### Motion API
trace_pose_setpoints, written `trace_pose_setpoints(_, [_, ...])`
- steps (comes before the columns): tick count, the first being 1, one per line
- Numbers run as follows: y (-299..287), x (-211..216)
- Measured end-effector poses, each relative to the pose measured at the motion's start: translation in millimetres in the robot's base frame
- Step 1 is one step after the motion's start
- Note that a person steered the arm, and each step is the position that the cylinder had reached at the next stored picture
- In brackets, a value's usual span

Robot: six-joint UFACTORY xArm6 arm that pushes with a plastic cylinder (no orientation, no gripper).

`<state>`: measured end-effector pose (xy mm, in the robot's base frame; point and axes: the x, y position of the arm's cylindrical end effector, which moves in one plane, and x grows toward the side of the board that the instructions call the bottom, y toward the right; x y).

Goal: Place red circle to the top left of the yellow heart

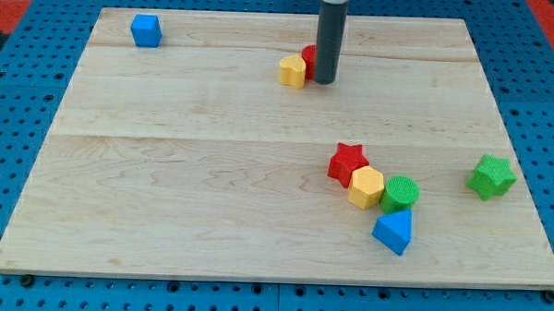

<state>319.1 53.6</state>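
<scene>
The red circle sits near the view's top centre, mostly hidden behind my rod. The yellow heart lies just to its left and slightly lower, touching or nearly touching it. My tip rests on the board right beside the red circle, on its right and lower side, a short way right of the yellow heart.
A blue cube sits at the top left. At the lower right, a red star, yellow hexagon, green circle and blue triangle cluster together. A green star lies near the right edge of the wooden board.
</scene>
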Motion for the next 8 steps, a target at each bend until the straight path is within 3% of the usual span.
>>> trace_pose_setpoints(2, [-28.8,-52.1])
trace_pose_setpoints(3, [-31.3,-47.0])
trace_pose_setpoints(6, [82.2,-64.6])
trace_pose_setpoints(8, [-2.1,-94.5])
